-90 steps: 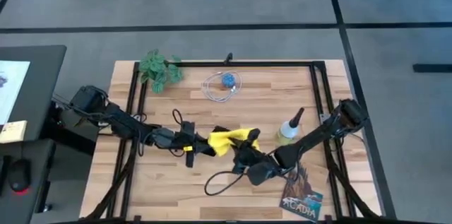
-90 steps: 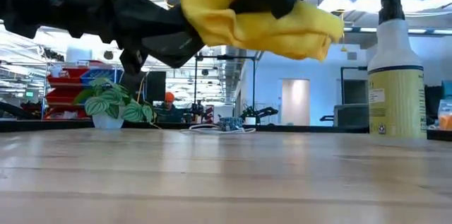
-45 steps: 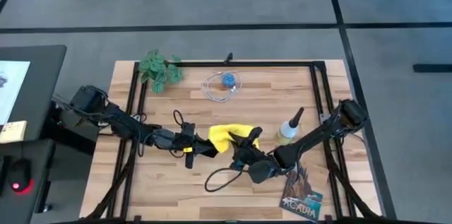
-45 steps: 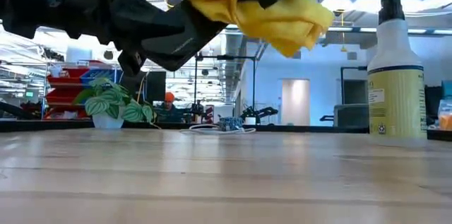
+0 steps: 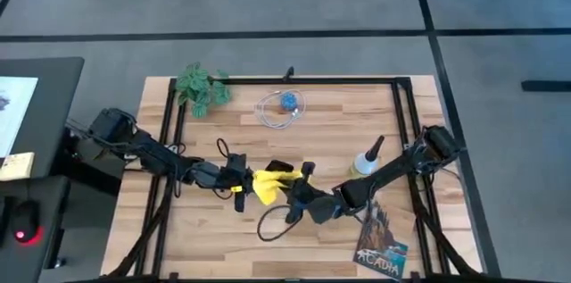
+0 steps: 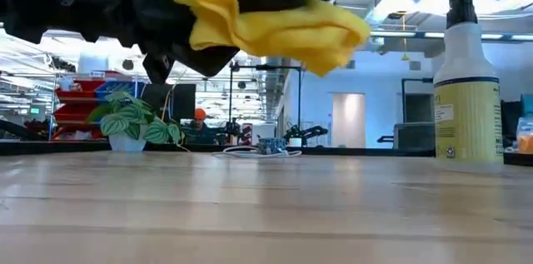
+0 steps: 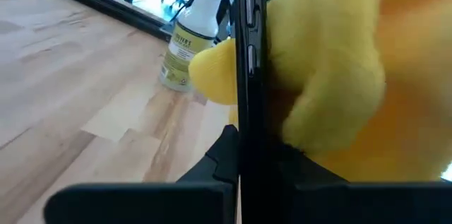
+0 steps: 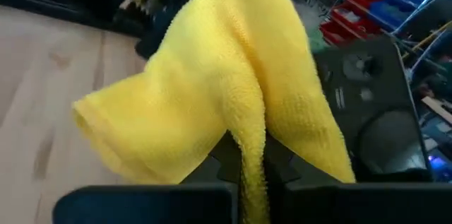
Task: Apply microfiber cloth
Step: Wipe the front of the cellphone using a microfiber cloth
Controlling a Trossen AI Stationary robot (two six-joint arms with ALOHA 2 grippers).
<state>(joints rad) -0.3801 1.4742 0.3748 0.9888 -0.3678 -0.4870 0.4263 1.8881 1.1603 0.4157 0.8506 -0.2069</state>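
Observation:
The microfiber cloth (image 5: 268,185) is a bright yellow bunch held above the table's middle; the low view shows the cloth (image 6: 262,14) well clear of the wood. My right gripper (image 5: 291,193) is shut on it. My left gripper (image 5: 250,180) reaches in from the left and is shut on a thin black smartphone (image 7: 248,75), which stands edge-on in its wrist view. There the cloth (image 7: 332,75) lies against one face of the phone. The cloth hides most of the phone from above. My left gripper holds the smartphone by its lower end (image 7: 244,155), between the two fingers, reaching about level from the table's left. The phone is lifted clear. My right gripper pinches a gathered fold of the cloth (image 8: 248,155) in several layers, coming from the table's right. The cloth billows slack beyond the fingers and rests against the phone.
A spray bottle (image 5: 364,165) stands right of the grippers. A dark booklet (image 5: 382,249) lies near the front right. A small plant (image 5: 201,87) and a coiled cable (image 5: 284,106) sit at the far side. A black cable (image 5: 272,225) loops below the grippers.
My right gripper has moved toward the table's left with the cloth, closer to my left gripper. The cloth has been drawn along the phone, leaving more of it showing from above, and is more bunched than before. It stays clear of the table.

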